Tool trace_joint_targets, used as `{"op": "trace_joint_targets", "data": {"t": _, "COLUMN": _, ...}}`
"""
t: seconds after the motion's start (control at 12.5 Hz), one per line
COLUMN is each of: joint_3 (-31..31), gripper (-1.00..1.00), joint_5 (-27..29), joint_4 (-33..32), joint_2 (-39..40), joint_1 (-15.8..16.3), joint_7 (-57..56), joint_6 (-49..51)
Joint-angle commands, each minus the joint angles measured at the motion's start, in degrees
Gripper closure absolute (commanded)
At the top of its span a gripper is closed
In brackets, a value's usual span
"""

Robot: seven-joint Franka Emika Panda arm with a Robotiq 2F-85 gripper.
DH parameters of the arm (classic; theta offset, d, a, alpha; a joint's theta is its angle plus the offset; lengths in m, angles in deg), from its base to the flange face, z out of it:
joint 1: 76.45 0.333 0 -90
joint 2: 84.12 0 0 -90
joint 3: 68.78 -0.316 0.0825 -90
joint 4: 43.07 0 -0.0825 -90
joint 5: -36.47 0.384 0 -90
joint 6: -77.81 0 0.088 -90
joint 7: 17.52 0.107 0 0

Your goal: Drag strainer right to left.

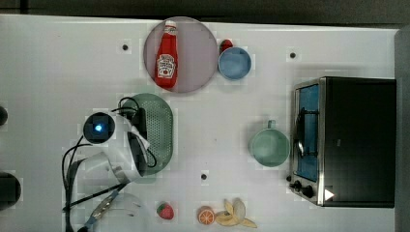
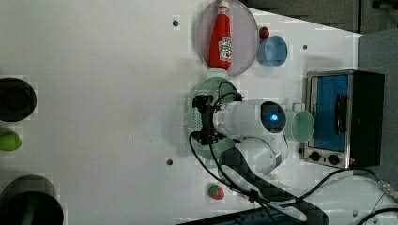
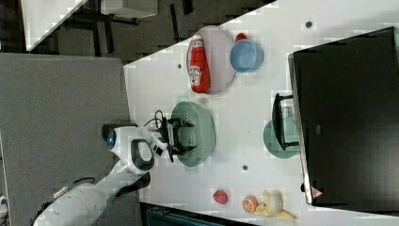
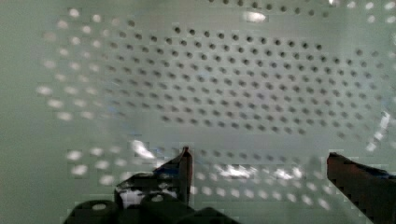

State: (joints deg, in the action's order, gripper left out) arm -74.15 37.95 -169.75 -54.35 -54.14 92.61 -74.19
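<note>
**Op:** Gripper (image 4: 257, 163) is hanging with its fingers spread wide and nothing between them, down inside the strainer (image 3: 200, 134). In the wrist view the two dark fingertips (image 4: 184, 163) are sitting apart over the perforated floor.

**Lead:** And where is the strainer lying?

**Op:** It is resting on the white table (image 1: 58, 63), toward the top view's left of centre, just below the round plate (image 1: 198, 53) carrying the ketchup bottle (image 1: 167, 53). The arm is covering the side of the strainer nearest it.

**Lead:** How should this step be handled?

**Op:** My reading is that the fingers are setting up to catch the wall. I am suggesting both fingers stay inside the rim and spread open, low enough that the rim does not slip free. Then a flat, slow pull, keeping the base sliding rather than tipping. I cannot tell whether either fingertip is touching the plastic yet.

**Lead:** Anything in the way?

**Op:** The plate is sitting just beside the strainer's end, so the pull should be running along the table and not drifting toward it. Farther off, the blue bowl (image 1: 234, 63), the green mug (image 1: 269, 147) and the toaster oven (image 1: 358, 140) are standing well apart, on the top view's right. The strawberry (image 1: 165, 211), the orange half (image 1: 206, 215) and the banana (image 1: 237, 213) are lying near the table edge.
</note>
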Motion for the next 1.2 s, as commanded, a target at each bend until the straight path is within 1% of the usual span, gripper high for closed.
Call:
{"op": "trace_joint_targets", "data": {"t": 0.08, "joint_3": 0.01, "gripper": -1.00, "joint_5": 2.08, "joint_4": 4.07, "joint_2": 0.32, "joint_1": 3.75, "joint_7": 2.72, "joint_6": 2.69}}
{"op": "trace_joint_targets", "data": {"t": 0.32, "joint_3": 0.00, "gripper": -1.00, "joint_5": 3.21, "joint_4": 8.04, "joint_2": 2.73, "joint_1": 6.37, "joint_7": 3.71, "joint_6": 2.86}}
{"op": "trace_joint_targets", "data": {"t": 0.48, "joint_3": -0.10, "gripper": -1.00, "joint_5": 5.15, "joint_4": 10.56, "joint_2": 4.38, "joint_1": 8.01, "joint_7": 7.56, "joint_6": 3.35}}
{"op": "trace_joint_targets", "data": {"t": 0.88, "joint_3": -0.17, "gripper": -1.00, "joint_5": 5.35, "joint_4": 17.01, "joint_2": 8.24, "joint_1": 12.33, "joint_7": 15.20, "joint_6": 3.43}}
{"op": "trace_joint_targets", "data": {"t": 1.2, "joint_3": -0.22, "gripper": -1.00, "joint_5": 6.74, "joint_4": 21.02, "joint_2": 10.73, "joint_1": 15.08, "joint_7": 15.54, "joint_6": 3.51}}
